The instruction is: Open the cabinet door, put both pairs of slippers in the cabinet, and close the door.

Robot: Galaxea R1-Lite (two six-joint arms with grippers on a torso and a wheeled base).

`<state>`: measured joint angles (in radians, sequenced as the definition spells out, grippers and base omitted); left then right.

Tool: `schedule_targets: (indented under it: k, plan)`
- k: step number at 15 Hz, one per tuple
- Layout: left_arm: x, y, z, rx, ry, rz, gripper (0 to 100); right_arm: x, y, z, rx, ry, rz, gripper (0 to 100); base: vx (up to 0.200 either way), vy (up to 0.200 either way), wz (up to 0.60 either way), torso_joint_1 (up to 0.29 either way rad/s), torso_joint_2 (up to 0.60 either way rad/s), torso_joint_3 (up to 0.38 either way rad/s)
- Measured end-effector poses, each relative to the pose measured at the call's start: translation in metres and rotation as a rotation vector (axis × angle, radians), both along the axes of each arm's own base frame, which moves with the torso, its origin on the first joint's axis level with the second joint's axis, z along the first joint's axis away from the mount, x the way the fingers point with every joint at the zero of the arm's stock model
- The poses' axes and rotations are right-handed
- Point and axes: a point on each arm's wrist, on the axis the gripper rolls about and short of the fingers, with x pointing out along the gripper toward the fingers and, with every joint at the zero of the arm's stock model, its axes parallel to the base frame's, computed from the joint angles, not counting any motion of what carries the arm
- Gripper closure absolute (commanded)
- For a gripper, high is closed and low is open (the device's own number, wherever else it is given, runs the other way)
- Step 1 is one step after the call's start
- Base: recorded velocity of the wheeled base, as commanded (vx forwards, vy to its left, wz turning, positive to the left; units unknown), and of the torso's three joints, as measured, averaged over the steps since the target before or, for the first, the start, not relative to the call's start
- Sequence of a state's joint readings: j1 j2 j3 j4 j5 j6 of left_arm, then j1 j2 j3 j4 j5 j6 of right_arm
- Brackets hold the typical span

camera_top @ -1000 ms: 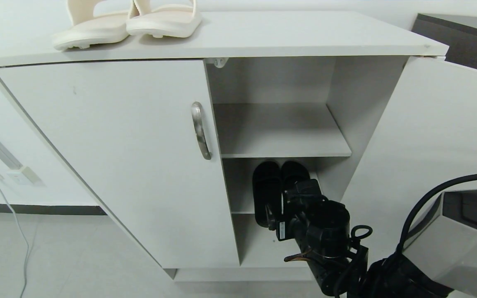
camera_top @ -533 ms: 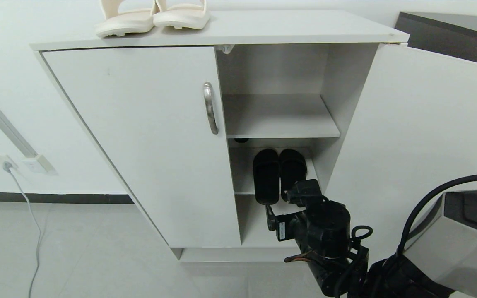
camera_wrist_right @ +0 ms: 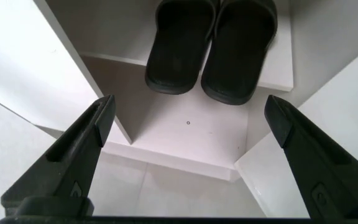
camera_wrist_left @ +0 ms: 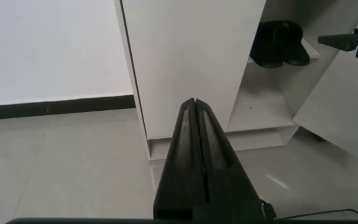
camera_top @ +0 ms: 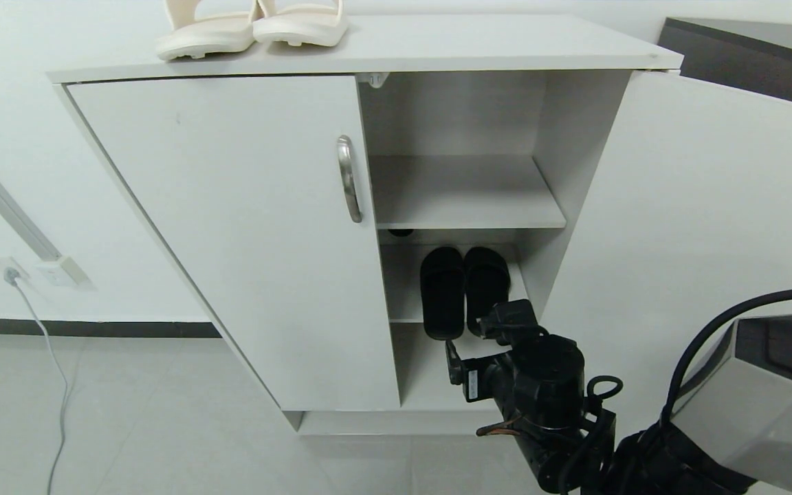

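A white wall [camera_top: 25,103] and pale tiled floor [camera_top: 128,426] frame the white cabinet [camera_top: 506,41], its left door shut and its right door [camera_top: 698,220] swung wide open. The cream slippers [camera_top: 251,31] sit on the cabinet top, above the shut door, so half the loading looks undone. The black slippers [camera_top: 465,289] lie side by side on the middle shelf [camera_top: 403,299], heels overhanging its front edge. The right jaws hang wide apart and empty just in front of those heels; the left jaws are pressed together on nothing, low over the floor. Likely troubles: a rising right arm clips the overhanging heels and drags the pair out; the closing door catches them; the cream pair, high and off to the left, slips from a stretched grip
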<state>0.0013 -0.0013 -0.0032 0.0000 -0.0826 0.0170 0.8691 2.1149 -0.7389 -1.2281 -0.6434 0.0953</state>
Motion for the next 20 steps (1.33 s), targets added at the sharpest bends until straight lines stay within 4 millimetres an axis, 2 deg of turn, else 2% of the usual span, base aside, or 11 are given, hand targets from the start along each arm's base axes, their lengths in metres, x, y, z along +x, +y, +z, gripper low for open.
schedule_targets:
  k: [11, 20]
  plan:
    - [0.0, 0.0, 0.0, 0.003, 0.0, -0.001, 100, 0.0, 0.0004, 0.0, 0.001, 0.0, 0.0, 0, 0.0, 0.0, 0.0, 0.001, 0.0, 0.171]
    - [0.0, 0.0, 0.0, 0.0, 0.0, -0.001, 100, 0.0006, 0.0007, -0.001, 0.002, 0.001, -0.001, 0, 0.0, 0.0, 0.0, 0.0, 0.0, 0.018]
